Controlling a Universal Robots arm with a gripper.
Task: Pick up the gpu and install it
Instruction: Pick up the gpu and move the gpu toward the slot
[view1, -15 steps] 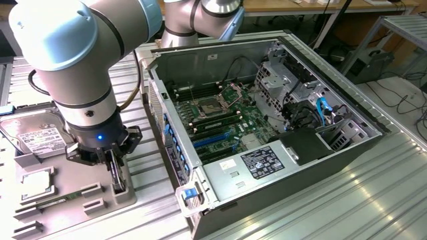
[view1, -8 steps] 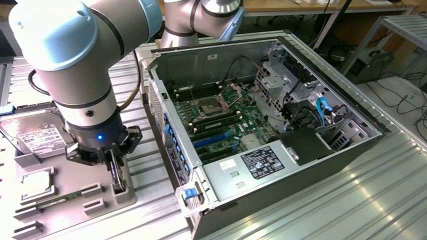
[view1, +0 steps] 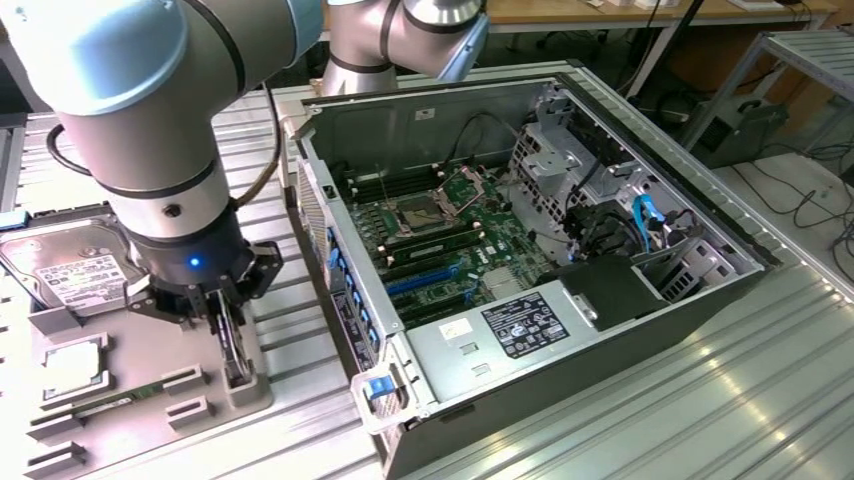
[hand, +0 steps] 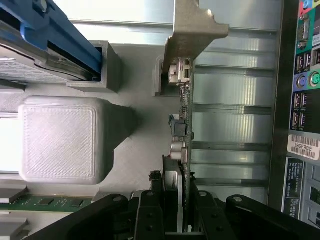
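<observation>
A white barcode sticker (hand: 303, 146) on the back of the case (hand: 276, 100) carries a short code that looks like "J8GF882"; its first character is unsure. The black label (view1: 534, 325) on the metal cover inside the case has white print too small to read. The same goes for the white label (view1: 83, 278) on the hard drive (view1: 34, 248).

We see bright daylight; glare streaks on metal table (view1: 721, 400); case interior (view1: 441, 230) dimmer; gpu (hand: 183, 102) casts soft shadow
</observation>
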